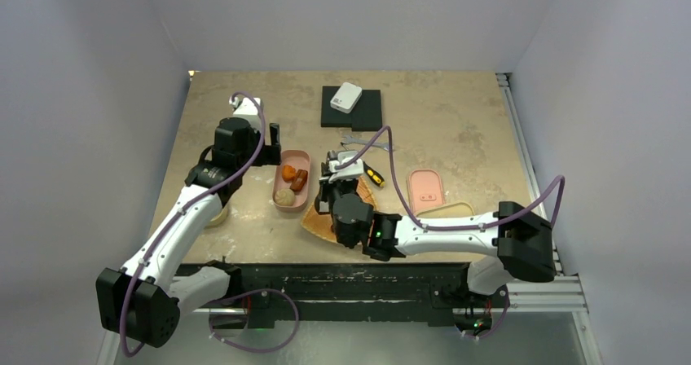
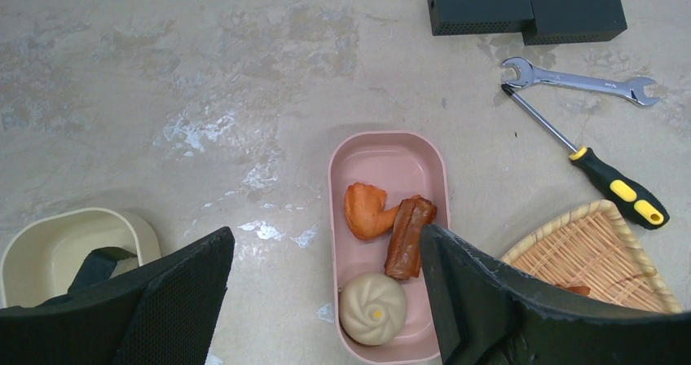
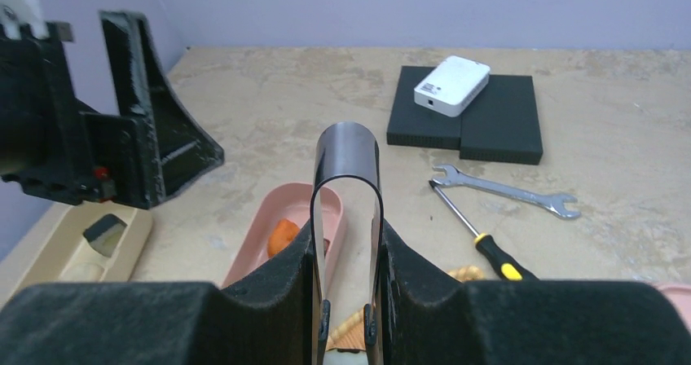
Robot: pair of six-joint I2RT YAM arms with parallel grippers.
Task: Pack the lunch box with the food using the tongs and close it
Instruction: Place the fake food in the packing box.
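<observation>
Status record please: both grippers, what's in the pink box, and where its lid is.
left gripper: open, empty, over the pink lunch box
right gripper: shut on the tongs, joined end sticking out past the fingers
box contents: bun, sausage, orange piece
pink lid: off, flat on the table, right of the woven tray

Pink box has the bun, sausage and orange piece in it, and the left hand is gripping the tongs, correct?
No: the right hand grips the tongs, as the right wrist view shows; the left hand is open and empty. The pink box does hold the bun, sausage and orange piece.
</observation>
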